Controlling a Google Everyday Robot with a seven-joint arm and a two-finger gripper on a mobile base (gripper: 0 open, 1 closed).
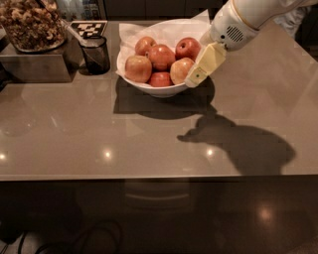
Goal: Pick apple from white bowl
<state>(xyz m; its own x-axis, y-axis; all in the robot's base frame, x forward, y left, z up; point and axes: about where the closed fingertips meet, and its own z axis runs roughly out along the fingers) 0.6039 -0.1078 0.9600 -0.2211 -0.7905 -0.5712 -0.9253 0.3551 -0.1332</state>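
The camera view looks down across a glossy grey-brown counter (74,134). The gripper (191,81) comes in from the upper right on a white arm (248,15), its pale yellow end slanting down and to the left, with its tip over the near right rim of the white bowl (159,91). Whether the gripper's two halves are spread or pressed together cannot be told, since they read as a single yellow slab from this angle.

The apple (180,69), pale yellow-orange with a faint blush, lies in the bowl immediately left of the gripper's tip, so close that contact cannot be ruled in or out. Five more apples fill the bowl beyond it. A small red one (160,78) is low at the front, left of the tip. A pale orange one (138,68) lies further left. A larger reddish one (162,56) is in the middle. A deep red one (187,48) sits just above the gripper's tip, and another (144,44) is at the back left. White paper (164,30) lines the bowl and rises behind the fruit.

Well to the left of the gripper stands a black mesh cup (95,53). Behind it is a checkered tag (88,28), and further left a clear container of brown snack mix (31,22) sits on a metal box (37,67). Below and right of the gripper, the arm's shadow (238,144) falls dark on the counter (one small light glint sits near it).
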